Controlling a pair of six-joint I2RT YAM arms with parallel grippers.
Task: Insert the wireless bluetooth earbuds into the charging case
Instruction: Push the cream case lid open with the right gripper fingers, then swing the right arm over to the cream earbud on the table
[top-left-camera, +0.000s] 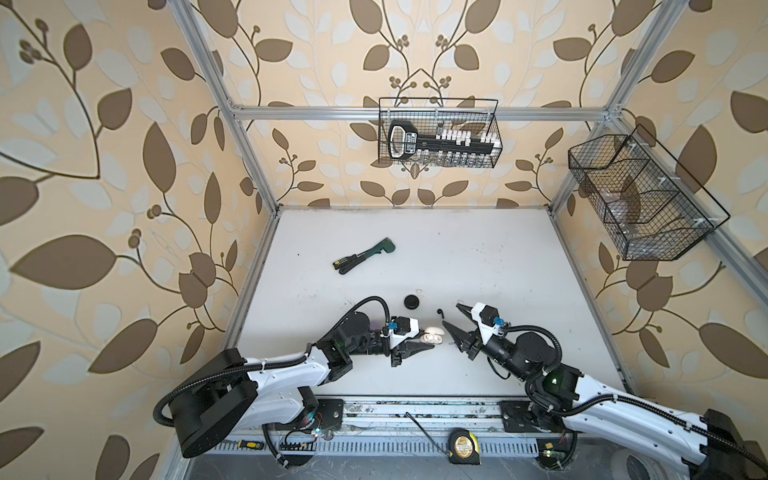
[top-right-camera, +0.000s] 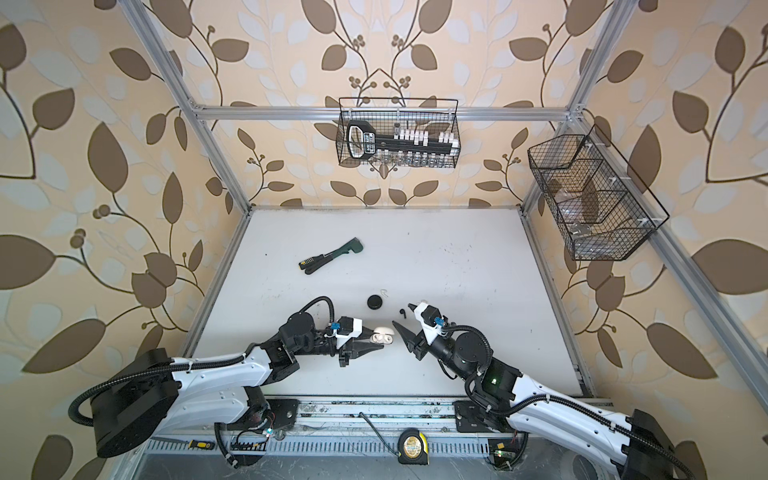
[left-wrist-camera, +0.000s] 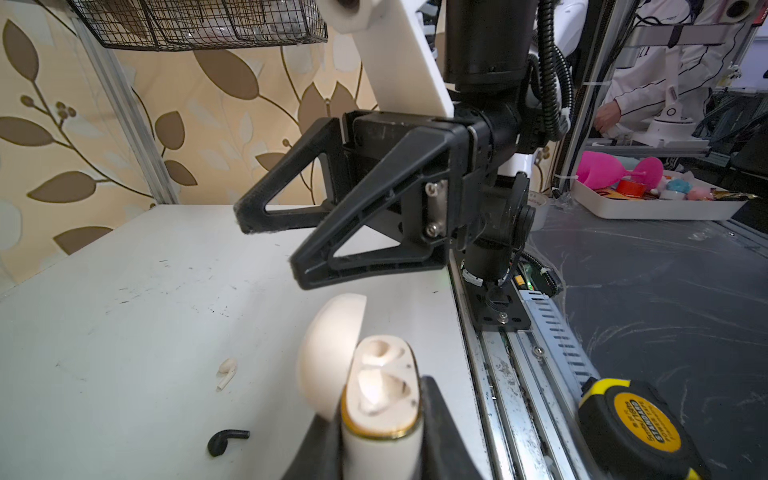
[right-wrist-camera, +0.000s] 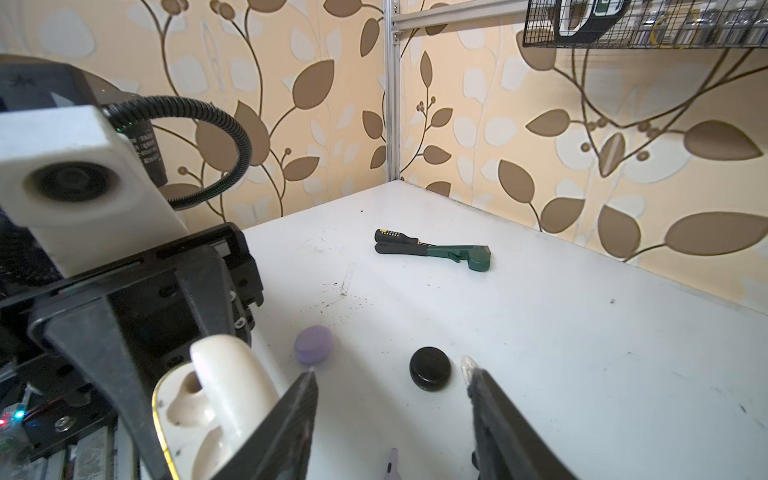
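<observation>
Currently the charging case is pinched by the left tool, lid tipped back, both sockets seen empty. The right tool is held spread w/ nothing between its fingers, just beside the case. A white earbud and a black earbud are seen lying flat on the bench, near the case but apart from it. No bud is seated yet. Risks: a bud so small could be flicked away if nipped off-centre; the black one could be picked by mistake, i.e. wrong colour for this case; the lid could be knocked shut on approach. Stem orientation probably cannot be judged from the top views.
</observation>
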